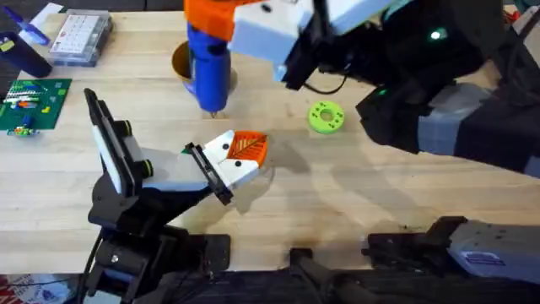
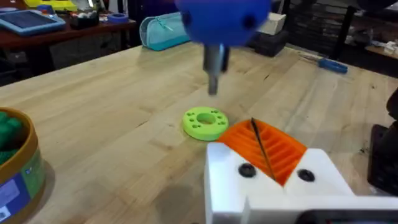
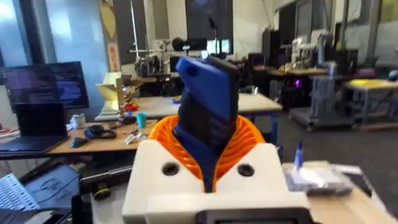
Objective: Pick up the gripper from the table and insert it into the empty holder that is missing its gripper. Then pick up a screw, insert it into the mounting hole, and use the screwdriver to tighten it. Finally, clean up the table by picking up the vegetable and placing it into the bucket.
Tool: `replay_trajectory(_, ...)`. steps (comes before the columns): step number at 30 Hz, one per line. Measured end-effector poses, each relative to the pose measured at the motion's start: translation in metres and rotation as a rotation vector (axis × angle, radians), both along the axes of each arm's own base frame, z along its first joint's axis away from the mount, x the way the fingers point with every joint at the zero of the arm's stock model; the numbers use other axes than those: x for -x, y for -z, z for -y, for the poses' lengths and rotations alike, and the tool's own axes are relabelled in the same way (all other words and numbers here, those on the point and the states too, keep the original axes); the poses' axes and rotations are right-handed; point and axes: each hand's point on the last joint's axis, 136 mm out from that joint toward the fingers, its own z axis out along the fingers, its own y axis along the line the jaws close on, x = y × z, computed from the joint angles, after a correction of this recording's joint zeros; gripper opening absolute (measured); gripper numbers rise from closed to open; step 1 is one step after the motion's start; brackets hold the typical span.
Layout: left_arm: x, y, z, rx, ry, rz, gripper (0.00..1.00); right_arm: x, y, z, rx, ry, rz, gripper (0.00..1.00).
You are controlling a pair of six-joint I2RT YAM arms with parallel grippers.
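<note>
Here, the right gripper (image 3: 208, 165) is clamping the screwdriver (image 1: 208, 72) upright, its tip hanging up-table of the holder (image 1: 226, 169); the left jaws are shut.

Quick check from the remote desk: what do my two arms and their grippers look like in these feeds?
Both arms are black with white and grey housing. The left gripper has a white blocky body, orange ribbed pads and two dark screws on its face. The right gripper is built the same way, white with orange ribbed pads. A green light glows on the right arm.
</note>
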Motion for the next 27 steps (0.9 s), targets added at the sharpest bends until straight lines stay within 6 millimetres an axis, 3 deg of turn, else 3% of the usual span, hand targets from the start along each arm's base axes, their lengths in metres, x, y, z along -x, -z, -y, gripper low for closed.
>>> replay_trajectory(9,0.0,0.0,0.0,0.0,0.0,0.0,0.018,-0.028,-0.007,0.028,-0.03,0.073,-0.009,0.044)
replay_trajectory(16,0.0,0.0,0.0,0.0,0.0,0.0,0.018,-0.072,0.037,0.038,0.104,0.147,-0.23,0.043)
replay_trajectory(22,0.0,0.0,0.0,0.0,0.0,0.0,0.018,-0.11,0.07,0.066,0.179,0.254,-0.379,0.044)
replay_trajectory(27,0.0,0.0,0.0,0.0,0.0,0.0,0.018,-0.128,0.102,0.083,0.247,0.31,-0.52,0.043)
